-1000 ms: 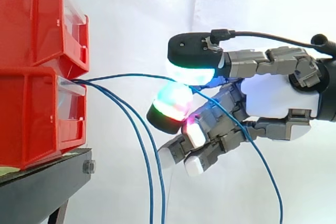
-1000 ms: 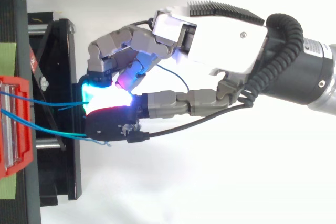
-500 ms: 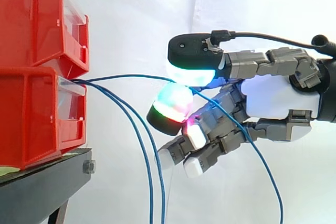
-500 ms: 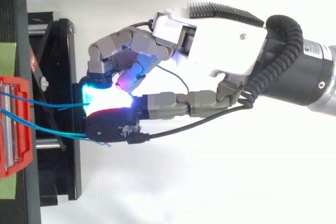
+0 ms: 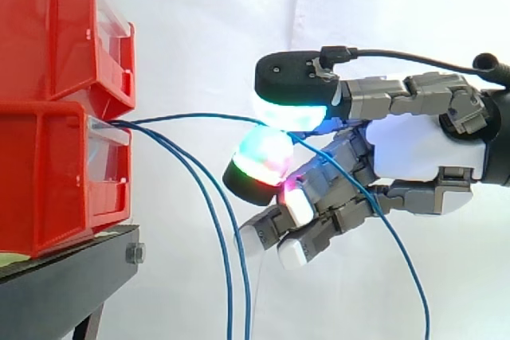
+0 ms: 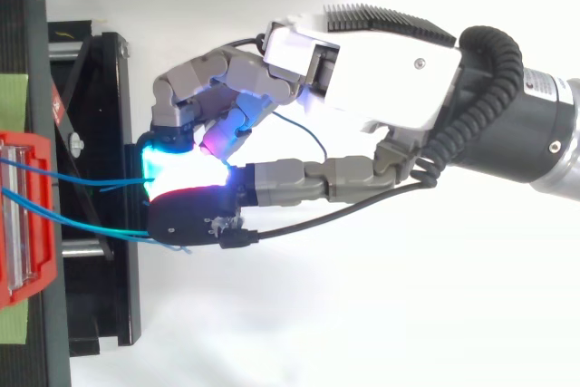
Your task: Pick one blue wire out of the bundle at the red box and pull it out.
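We find the hand (image 5: 422, 149) level with the lower bin (image 5: 48, 173), reaching in from the right, well clear of the bin front. The thumb pad (image 5: 291, 109) sits above one finger pad (image 5: 259, 161), and the two are closed narrowly together. The blue wire (image 5: 199, 115) is pinched between them. The remaining fingers (image 5: 299, 248) are curled below and hold nothing we can see.

The wire leaves the front opening of the lower bin, runs across in a shallow arc to the pinch, passes through it and falls away down to the right, under the palm. Two other wires (image 5: 226, 264) leave the same opening and hang down just beside each other, apart from the hand.

The lower bin rests on the stand (image 5: 64, 284), with the upper bin (image 5: 48, 29) stacked on it. The curtain (image 5: 207, 21) is behind.

From above, the hand (image 6: 381, 61) has its glowing pads just right of the stand (image 6: 100, 296), near the bin (image 6: 27, 215). Blue strands run from the bin to the pads; we cannot tell there which one is held.
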